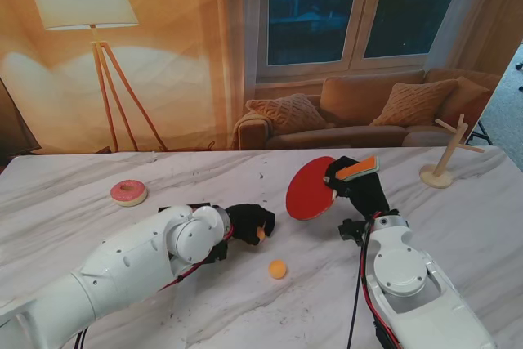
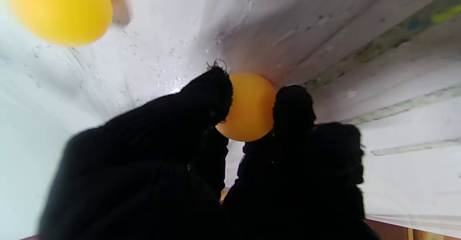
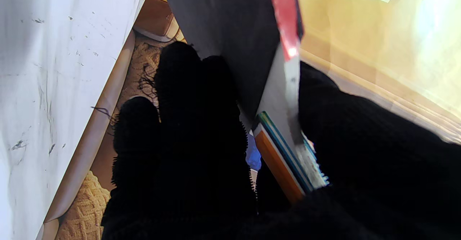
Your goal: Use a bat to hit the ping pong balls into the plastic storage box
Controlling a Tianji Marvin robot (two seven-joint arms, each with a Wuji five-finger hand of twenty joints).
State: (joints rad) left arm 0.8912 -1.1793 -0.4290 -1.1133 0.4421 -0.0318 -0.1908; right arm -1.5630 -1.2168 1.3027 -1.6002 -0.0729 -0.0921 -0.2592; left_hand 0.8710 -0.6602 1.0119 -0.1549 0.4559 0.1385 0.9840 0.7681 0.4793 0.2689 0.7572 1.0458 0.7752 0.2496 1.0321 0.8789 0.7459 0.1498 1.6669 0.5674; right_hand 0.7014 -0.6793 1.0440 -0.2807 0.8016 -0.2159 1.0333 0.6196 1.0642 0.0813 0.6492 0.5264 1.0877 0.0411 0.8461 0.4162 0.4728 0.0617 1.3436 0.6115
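Ping pong ball pinched between black fingers of left hand, low over white bench; second ball loose on bench, just nearer to me; red bat gripped tight in right hand, tilted up off bench; pink ring far left.

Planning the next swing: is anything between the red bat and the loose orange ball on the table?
Nothing visible. The red round bat, held in the right hand, has only bare white marble table between it and the loose orange ping pong ball. The left hand pinches a second orange ball off to the side.
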